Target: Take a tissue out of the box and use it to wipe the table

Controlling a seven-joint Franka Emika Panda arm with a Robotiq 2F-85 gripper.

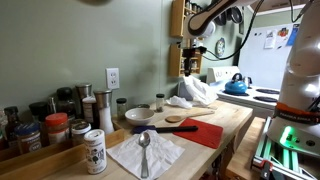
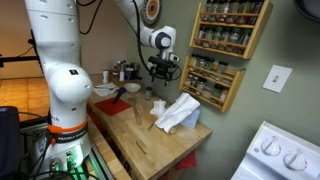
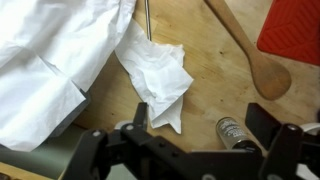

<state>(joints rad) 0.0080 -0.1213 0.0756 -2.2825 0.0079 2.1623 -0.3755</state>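
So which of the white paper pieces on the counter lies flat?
The napkin at the near end in an exterior view, with the metal spoon on it; the tissue below the gripper is crumpled and puffy.

You face a plain grey-green wall (image 1: 60, 40) in both exterior views, softly and evenly lit. A white outlet plate (image 1: 113, 77) sits on it. In an exterior view, two wooden spice racks (image 2: 232, 30) full of jars hang on that wall, and a white stove (image 2: 272, 165) with knobs stands near right. Far right in an exterior view, a white panel (image 1: 262, 55) carries stuck-on papers.
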